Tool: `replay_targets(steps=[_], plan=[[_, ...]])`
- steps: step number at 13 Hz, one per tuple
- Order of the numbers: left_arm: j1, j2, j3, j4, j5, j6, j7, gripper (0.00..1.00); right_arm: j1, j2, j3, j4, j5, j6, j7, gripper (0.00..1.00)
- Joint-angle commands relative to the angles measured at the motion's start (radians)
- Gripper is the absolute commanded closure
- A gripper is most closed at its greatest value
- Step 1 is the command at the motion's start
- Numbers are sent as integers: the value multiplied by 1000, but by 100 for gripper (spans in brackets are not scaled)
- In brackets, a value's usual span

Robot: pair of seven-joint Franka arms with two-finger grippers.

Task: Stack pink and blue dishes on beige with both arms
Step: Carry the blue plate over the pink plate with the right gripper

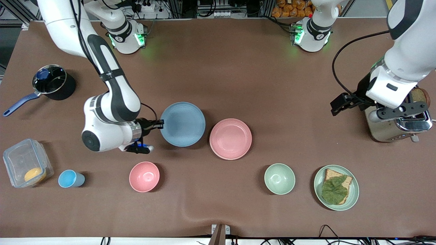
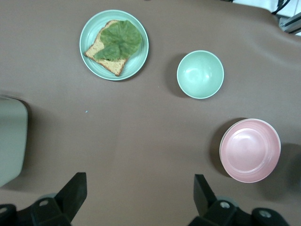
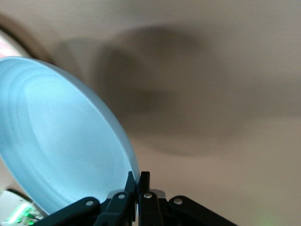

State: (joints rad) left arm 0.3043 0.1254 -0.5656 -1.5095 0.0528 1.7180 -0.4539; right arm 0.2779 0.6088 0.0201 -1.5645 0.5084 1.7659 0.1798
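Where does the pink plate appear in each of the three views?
Front view: pink plate at mid-table, beside the blue plate.
Left wrist view: pink plate near the right edge, stacked on another plate.
Right wrist view: not clearly in it.
Shared landmark: green bowl.

Glossy white rounded arm shells, dark grey joint bands, black looping cables, black two-finger grippers, green-lit round bases.
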Motion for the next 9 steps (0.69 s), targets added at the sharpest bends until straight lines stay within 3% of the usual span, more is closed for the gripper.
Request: replay_targets(steps=[1,2,4,9], plan=[[-115,-50,146,15,-2,-38,59,0,58,65,-9,81,80,47,67,100],[-192,-61,244,15,-2,-53,85,0,84,74,-9,83,108,84,76,100],[-281,-69,349,14,-4,-74,118,0,112,94,-9,84,140,147,84,100],[-287,-75,366,12,-13,-96,153,0,179,155,-9,109,232,300,82,100]])
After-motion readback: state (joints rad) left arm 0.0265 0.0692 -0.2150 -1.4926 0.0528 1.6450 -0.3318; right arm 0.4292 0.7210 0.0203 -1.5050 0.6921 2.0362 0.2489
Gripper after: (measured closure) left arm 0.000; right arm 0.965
